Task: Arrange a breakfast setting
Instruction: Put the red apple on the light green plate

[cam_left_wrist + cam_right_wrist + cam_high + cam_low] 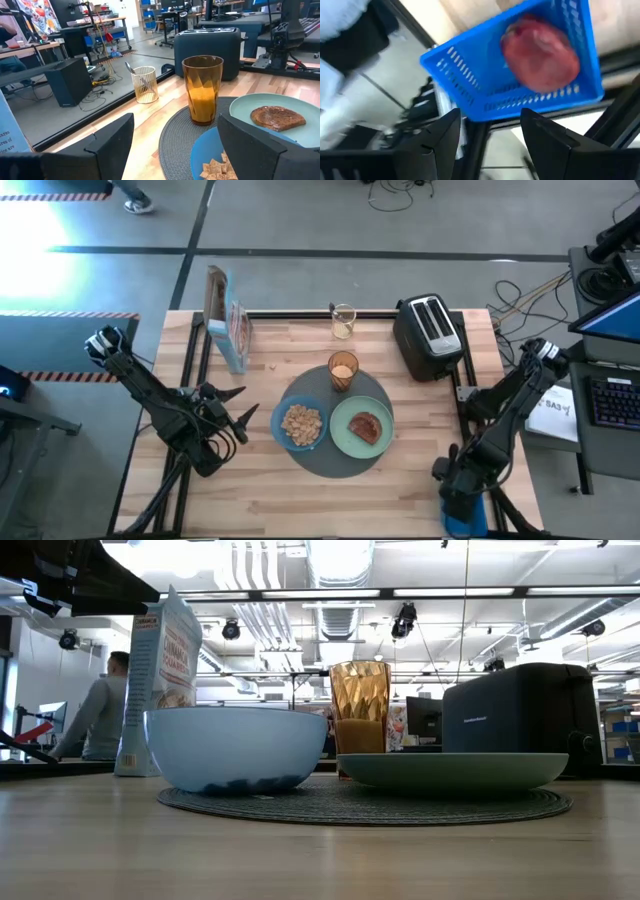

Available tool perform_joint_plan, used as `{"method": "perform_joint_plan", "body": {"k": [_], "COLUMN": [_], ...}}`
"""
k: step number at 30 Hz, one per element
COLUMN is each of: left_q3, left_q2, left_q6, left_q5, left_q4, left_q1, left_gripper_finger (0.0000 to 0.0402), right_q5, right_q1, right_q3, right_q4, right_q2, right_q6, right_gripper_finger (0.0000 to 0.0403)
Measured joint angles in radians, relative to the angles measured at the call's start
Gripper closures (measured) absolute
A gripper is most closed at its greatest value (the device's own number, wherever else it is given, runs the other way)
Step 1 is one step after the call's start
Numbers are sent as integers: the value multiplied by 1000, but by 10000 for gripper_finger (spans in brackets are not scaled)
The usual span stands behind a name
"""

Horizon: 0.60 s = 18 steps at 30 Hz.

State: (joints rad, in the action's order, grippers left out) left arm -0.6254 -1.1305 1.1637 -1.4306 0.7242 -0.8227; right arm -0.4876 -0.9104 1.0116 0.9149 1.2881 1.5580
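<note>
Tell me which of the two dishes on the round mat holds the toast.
The pale green plate, on the mat's right half nearer the toaster, holds the toast. The small blue bowl beside it holds cereal pieces instead.

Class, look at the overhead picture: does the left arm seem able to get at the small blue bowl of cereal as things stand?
Probably yes. The left gripper is open, hovering just beside the blue bowl at the mat's left edge, with only bare table between them. The cereal box stands farther back, out of the way.
</note>
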Motion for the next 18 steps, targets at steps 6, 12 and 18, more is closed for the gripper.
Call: {"method": "perform_joint_plan", "body": {"k": [6, 12, 18], "left_q3": [0, 0, 0], "left_q2": [0, 0, 0], "left_q6": [-4, -30, -30], "left_q5": [0, -1, -24], "left_q4": [1, 1, 1], "left_q1": [0, 0, 0], "left_gripper_finger": [132, 132, 132], "right_q5": [5, 1, -6], "right_q1": [-4, -4, -3], "right_q3": [-2, -2, 0], "right_q4": [3, 18, 47], "right_q2": [80, 179, 224], "right_q6": [-329, -586, -628], "right_gripper_finger": [204, 205, 211]}}
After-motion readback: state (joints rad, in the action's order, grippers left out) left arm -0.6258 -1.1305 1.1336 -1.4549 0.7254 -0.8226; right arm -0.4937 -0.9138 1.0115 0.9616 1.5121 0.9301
